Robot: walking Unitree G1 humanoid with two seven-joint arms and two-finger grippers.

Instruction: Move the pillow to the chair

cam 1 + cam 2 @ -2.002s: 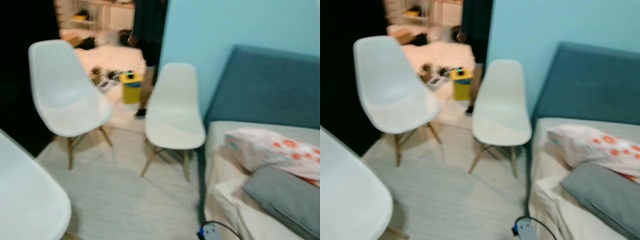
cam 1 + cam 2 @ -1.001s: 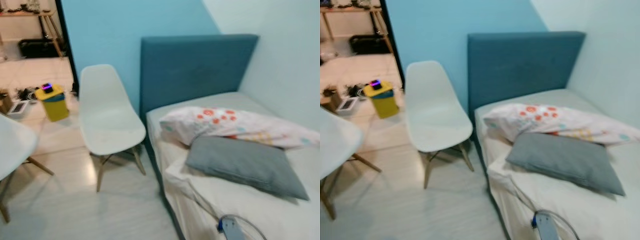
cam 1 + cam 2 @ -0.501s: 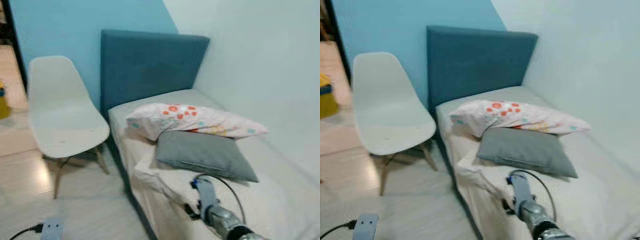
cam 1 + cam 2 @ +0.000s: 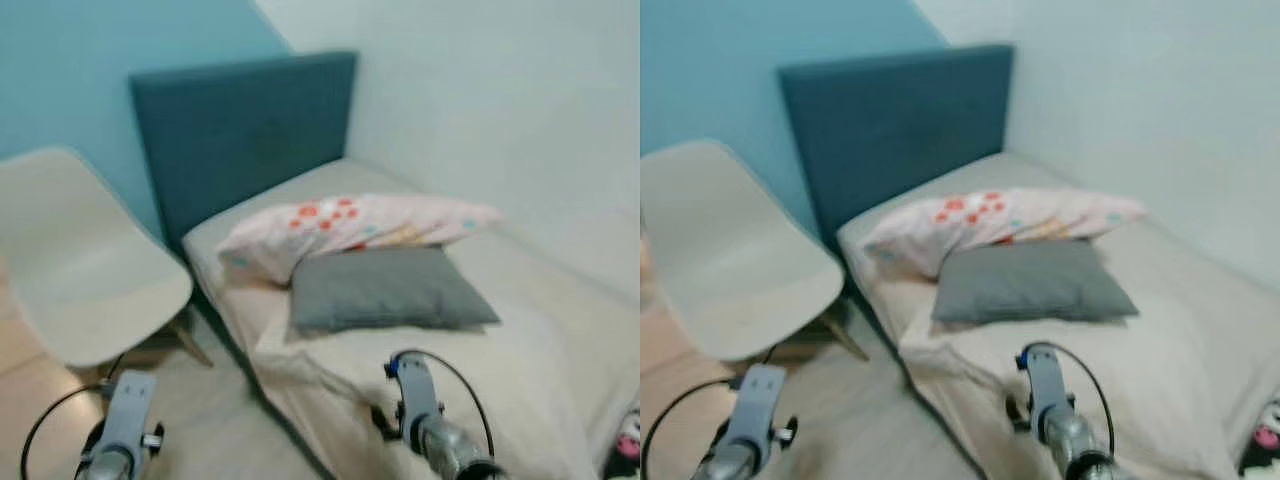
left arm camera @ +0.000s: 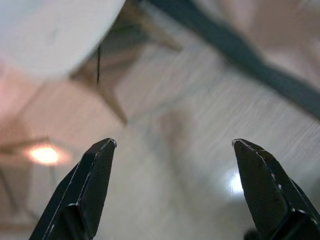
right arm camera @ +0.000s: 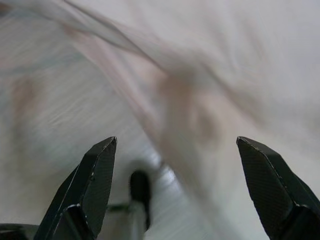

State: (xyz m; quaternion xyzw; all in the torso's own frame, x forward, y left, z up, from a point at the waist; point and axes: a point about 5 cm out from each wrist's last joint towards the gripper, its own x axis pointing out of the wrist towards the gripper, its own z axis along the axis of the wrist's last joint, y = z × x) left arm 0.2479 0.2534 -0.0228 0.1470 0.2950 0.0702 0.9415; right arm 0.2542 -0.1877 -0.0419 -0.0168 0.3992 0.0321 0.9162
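Holding both claws low and spread wide, nothing gripped: my left gripper (image 5: 172,145) over the floor (image 5: 165,165), my right gripper (image 6: 175,142) at the bed (image 4: 560,350) edge. Farther off, grey pillow (image 4: 385,288) lies flat on the bed against a floral pillow (image 4: 345,228); white chair (image 4: 75,265) stands just beside the bed, near the blue headboard (image 4: 240,125).

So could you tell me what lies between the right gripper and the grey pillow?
Only pale bedsheet. In the eye views the right gripper is low by the bed's near edge, open, and the grey pillow lies further up, overlapping the floral pillow.
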